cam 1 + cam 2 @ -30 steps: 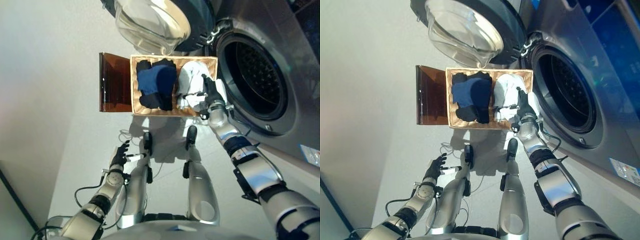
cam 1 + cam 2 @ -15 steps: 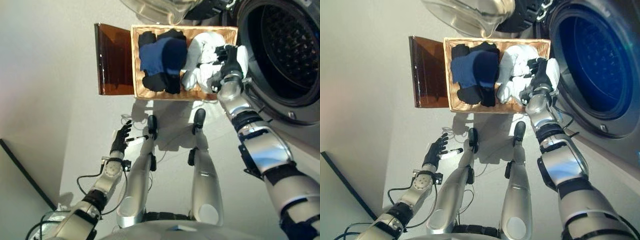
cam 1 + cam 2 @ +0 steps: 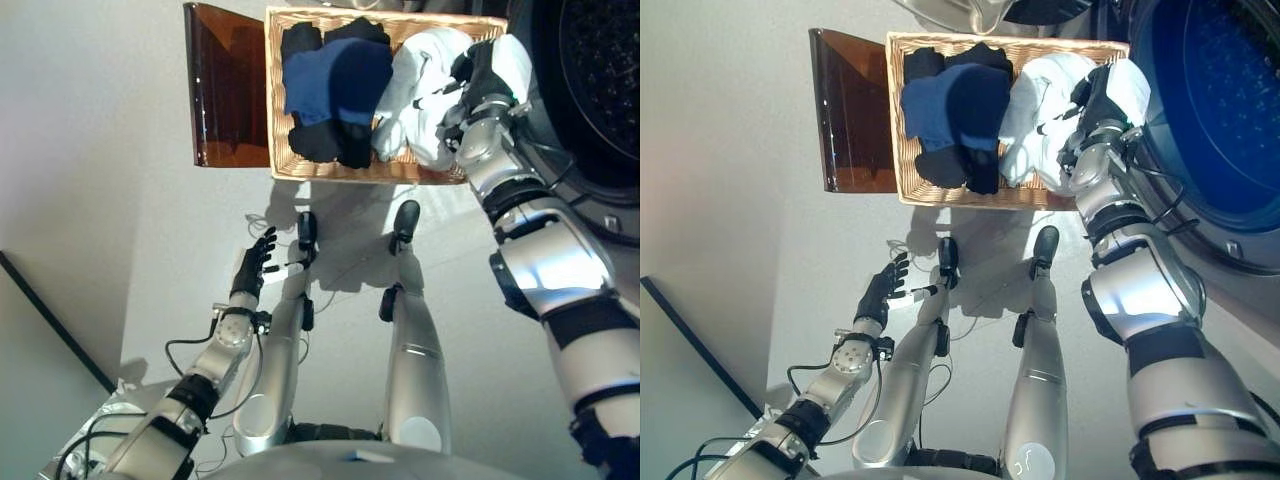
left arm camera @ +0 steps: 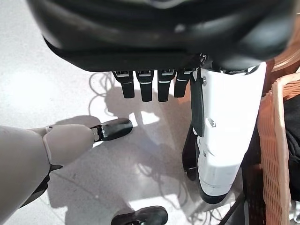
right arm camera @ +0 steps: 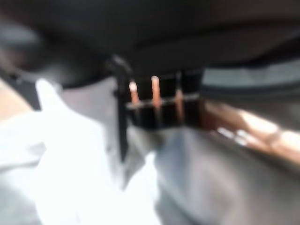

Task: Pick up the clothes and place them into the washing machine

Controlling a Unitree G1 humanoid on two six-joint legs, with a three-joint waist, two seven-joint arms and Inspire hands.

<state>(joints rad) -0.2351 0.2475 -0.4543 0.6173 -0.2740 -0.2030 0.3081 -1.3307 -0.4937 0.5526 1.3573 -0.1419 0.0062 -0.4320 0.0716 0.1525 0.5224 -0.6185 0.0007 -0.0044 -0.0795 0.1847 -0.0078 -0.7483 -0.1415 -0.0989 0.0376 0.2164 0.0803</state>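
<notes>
Right hand (image 3: 487, 88) reaches into white clothing (image 3: 425, 95) in the wicker basket (image 3: 277, 120), beside the washing machine (image 3: 600, 110). Left hand (image 3: 252, 273) hangs with relaxed fingers.

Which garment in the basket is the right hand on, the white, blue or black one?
The white garment, at the basket's end nearest the washing machine. The right hand reaches into it; the blue garment and black garment lie untouched beside it.

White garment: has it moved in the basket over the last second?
Yes. The right hand has moved down into the white garment, which is still in the wicker basket.
</notes>
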